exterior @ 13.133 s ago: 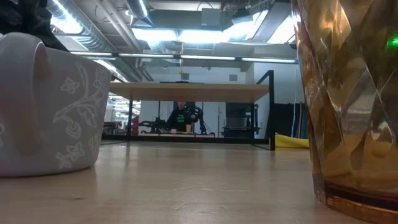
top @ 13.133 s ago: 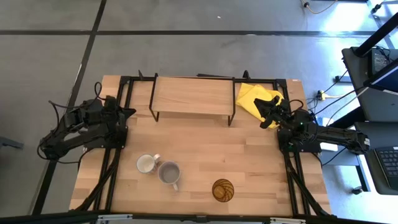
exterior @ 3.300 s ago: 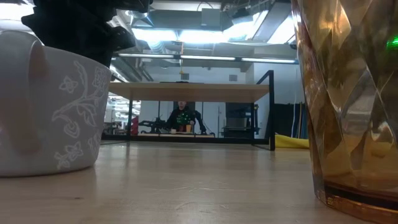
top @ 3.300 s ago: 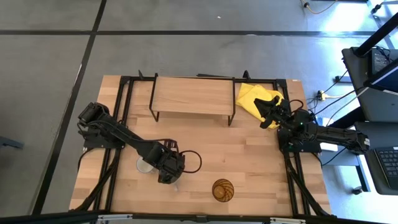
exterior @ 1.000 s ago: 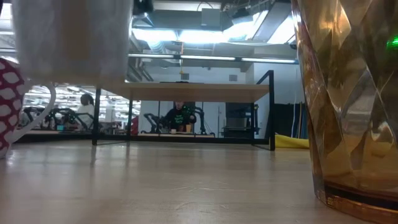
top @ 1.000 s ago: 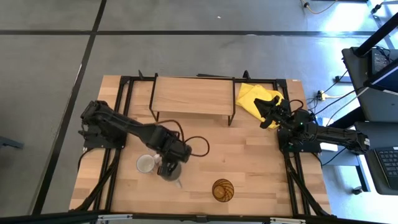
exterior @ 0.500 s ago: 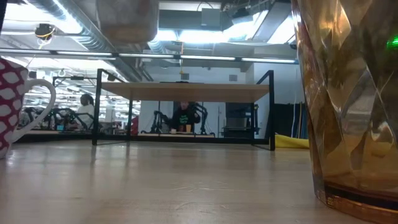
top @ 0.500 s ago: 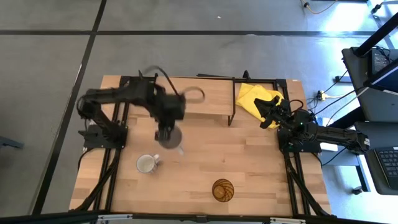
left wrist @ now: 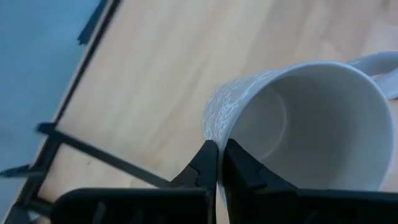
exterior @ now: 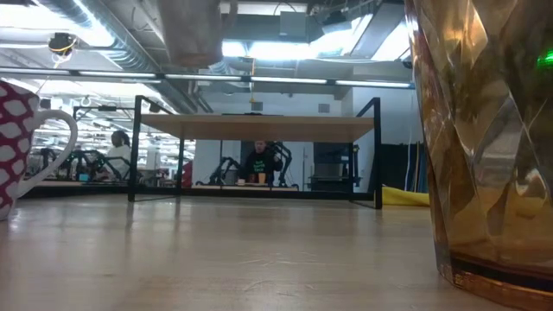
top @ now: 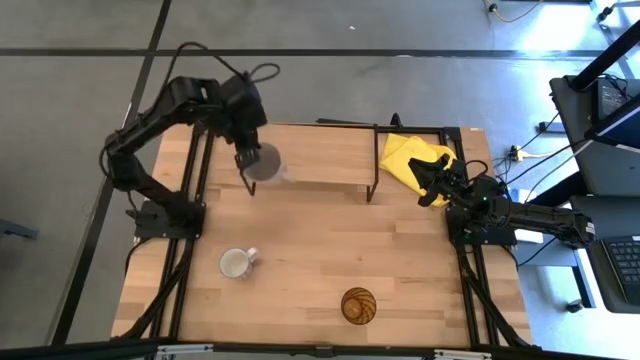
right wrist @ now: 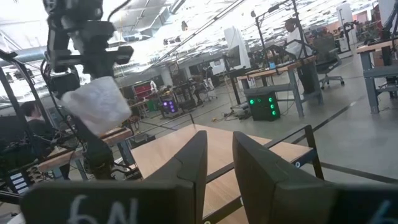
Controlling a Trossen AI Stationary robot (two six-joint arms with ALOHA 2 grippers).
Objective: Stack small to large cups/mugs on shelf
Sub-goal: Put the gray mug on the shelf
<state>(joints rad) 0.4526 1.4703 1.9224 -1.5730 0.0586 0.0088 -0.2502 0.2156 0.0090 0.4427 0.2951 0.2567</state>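
The left gripper (left wrist: 217, 163) is up in the air over the left end of the shelf (top: 325, 155). Its jaws are pinched tight on the rim of the grey mug (top: 265, 162). One jaw is inside the mug and one is outside. The mug hangs above the shelf board and does not touch it. From the left wrist view the mug (left wrist: 298, 124) is roughly upright, and you can look right into it. It has a pale flower pattern on its wall, and its handle sticks out on the far side from the jaws. In the low view only the bottom of the mug (exterior: 194, 30) peeks in at the top, high over the counter.

The shelf stands along the far edge of the counter (top: 400, 250), on thin black legs. Nothing stands on it.

The white mug (top: 236, 263) sits on the counter near the left edge, about halfway between the shelf and the near edge. It has red and white checks on the outside (exterior: 17, 138), and its handle points toward the middle of the counter.

The amber tumbler (top: 359, 305) stands upright close to the near edge, well apart from the white mug.

The right gripper (top: 432, 190) waits at the right edge of the counter, by a yellow cloth (top: 405, 158) in the far right corner. Its jaws are a little apart and hold nothing.

A person (exterior: 259, 164) sits far off in the room behind the shelf.
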